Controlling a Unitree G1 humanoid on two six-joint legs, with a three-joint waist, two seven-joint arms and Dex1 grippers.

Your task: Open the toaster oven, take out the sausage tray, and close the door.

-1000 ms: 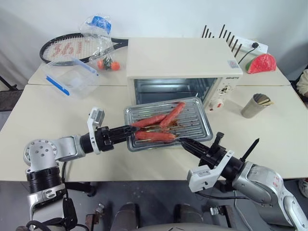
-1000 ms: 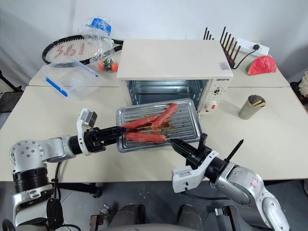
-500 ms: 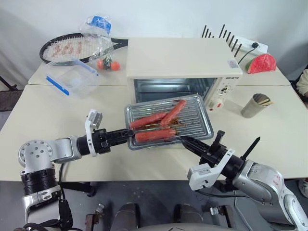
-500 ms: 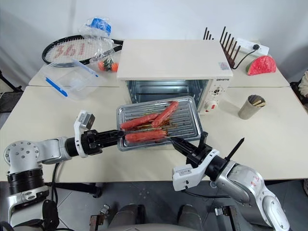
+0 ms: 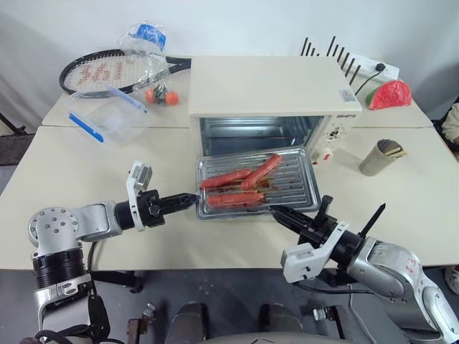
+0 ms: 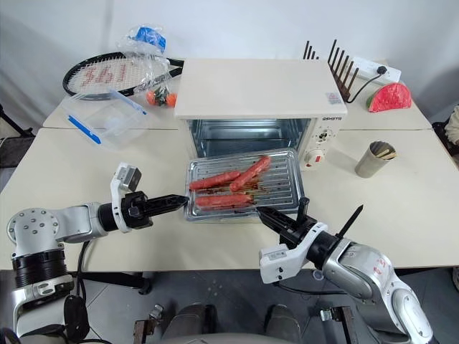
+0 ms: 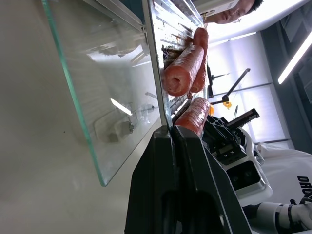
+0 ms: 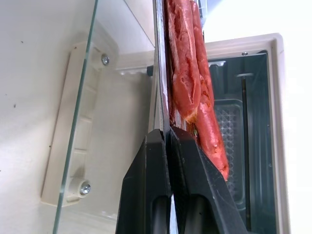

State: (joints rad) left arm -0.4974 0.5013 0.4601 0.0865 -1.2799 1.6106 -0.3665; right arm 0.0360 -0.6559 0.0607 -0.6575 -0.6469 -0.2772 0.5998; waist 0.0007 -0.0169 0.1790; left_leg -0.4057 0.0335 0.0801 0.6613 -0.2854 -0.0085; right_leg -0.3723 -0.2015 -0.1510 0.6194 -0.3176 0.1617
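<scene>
1. We see the toaster oven [image 5: 267, 107] on the counter [image 5: 86, 172], its door [image 7: 109, 97] folded down flat.
2. The sausage tray [image 5: 257, 192] sits above the door, just outside the opening.
3. Our left gripper [image 5: 192, 200] pinches the tray's left edge.
4. Our right gripper [image 5: 278, 211] clamps the tray's near edge.

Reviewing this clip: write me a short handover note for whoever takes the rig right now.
Left gripper: shut on the left edge of the sausage tray.
Right gripper: shut on the tray's near edge.
Tray, with three sausages, is held above the lowered door, just in front of the toaster oven.
Done: door open, tray out of the cavity.
Left: set the tray on the table, release, close the door.
</scene>
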